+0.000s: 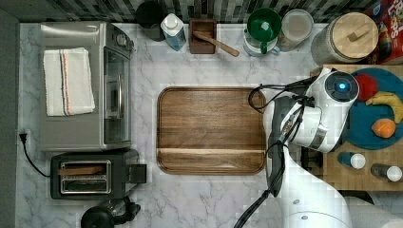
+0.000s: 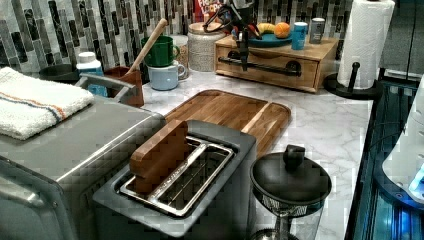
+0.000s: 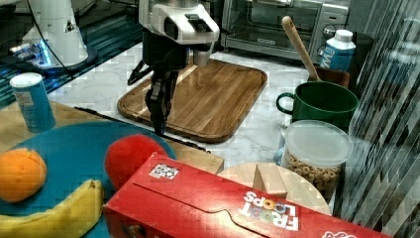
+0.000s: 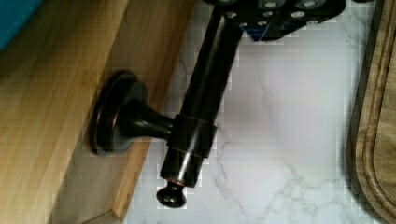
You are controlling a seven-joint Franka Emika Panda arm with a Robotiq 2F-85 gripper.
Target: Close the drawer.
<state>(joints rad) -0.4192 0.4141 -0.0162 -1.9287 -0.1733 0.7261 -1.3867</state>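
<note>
At the left view's far right of the tabletop (image 2: 320,125), drawer (image 2: 270,67) in wooden box, front near flush, probably almost shut. Tool (image 2: 243,55) just before dark bar handle (image 4: 201,107), seemingly placed for pushing. Clenched or released: clenched. Cutting board (image 1: 211,129) close alongside.

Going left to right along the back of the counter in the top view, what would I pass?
White-capped bottle → brown holder with wooden spoon → green mug → cereal container → wooden-lidded jar.
</note>
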